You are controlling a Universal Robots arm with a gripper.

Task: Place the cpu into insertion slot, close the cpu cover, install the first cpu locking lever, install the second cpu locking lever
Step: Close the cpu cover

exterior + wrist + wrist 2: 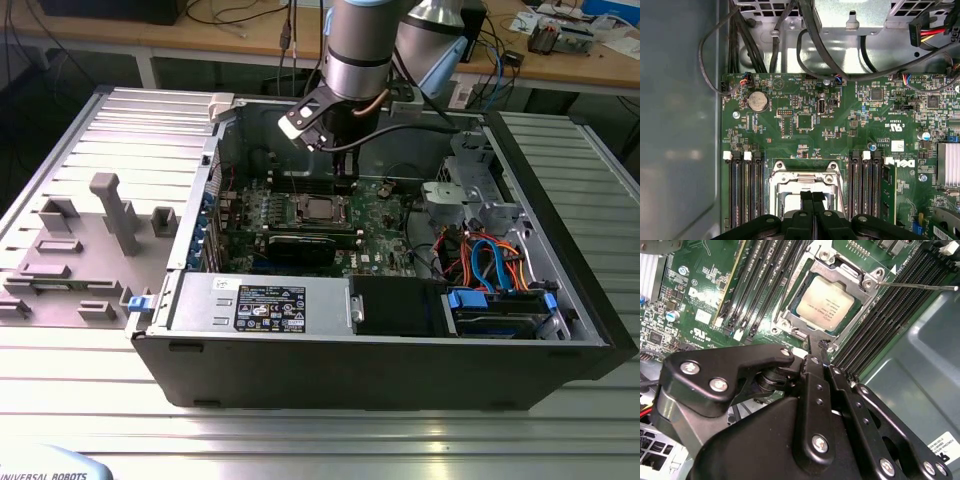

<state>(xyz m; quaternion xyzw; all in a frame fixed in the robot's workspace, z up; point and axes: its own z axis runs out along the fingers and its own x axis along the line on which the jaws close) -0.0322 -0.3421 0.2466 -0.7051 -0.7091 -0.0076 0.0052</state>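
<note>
Cpu (827,302) is home, lying flat in the insertion slot (785,321) with its dull metal top facing up out of the case (380,375). It's square, so there's no real long axis; its edges run parallel to the memory slots (765,285) flanking the insertion slot. Cpu cover (805,176) looks folded down around it. The claw (816,344), fingers pressed together and pinching nothing, hovers just beside the insertion slot's edge. One thin locking lever (920,287) juts free from the insertion slot's corner. I'd call this the first-lever step: it calls for pushing that rod down and tucking it under its catch.
</note>
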